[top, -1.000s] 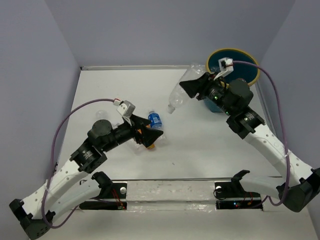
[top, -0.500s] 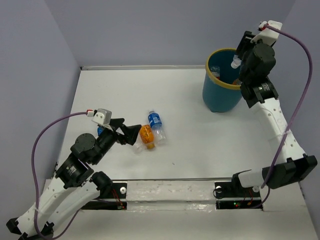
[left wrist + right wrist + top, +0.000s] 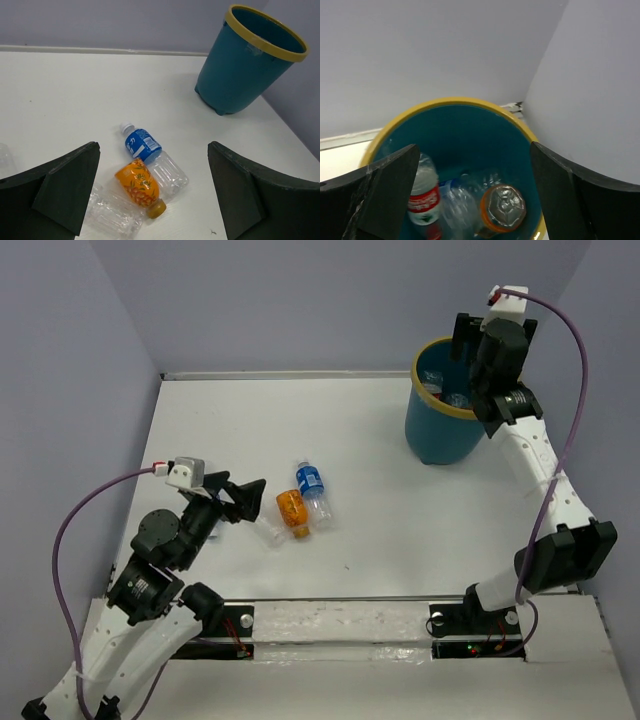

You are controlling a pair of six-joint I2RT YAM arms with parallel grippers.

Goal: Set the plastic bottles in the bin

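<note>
Three plastic bottles lie together on the table: a blue-labelled one (image 3: 311, 480) (image 3: 142, 145), an orange one (image 3: 291, 510) (image 3: 137, 185) and a crushed clear one (image 3: 268, 532) (image 3: 112, 215). My left gripper (image 3: 245, 498) (image 3: 153, 150) hovers open just left of them, holding nothing. The teal bin (image 3: 432, 430) (image 3: 235, 75) (image 3: 465, 132) stands at the back right. Inside it lie a red-labelled bottle (image 3: 425, 197), a clear bottle (image 3: 462, 200) and an orange bottle (image 3: 502, 207). My right gripper (image 3: 470, 348) (image 3: 472, 150) hangs open over the bin's mouth, with nothing in it.
The grey back wall and side walls close in the white table (image 3: 380, 530); the bin sits near the right wall. A faint clear object (image 3: 4, 160) shows at the left edge of the left wrist view.
My right gripper swung up over the bin with a clear bottle, then opened; the bottle now lies inside. My left arm has drawn back left, away from the bottle cluster.
</note>
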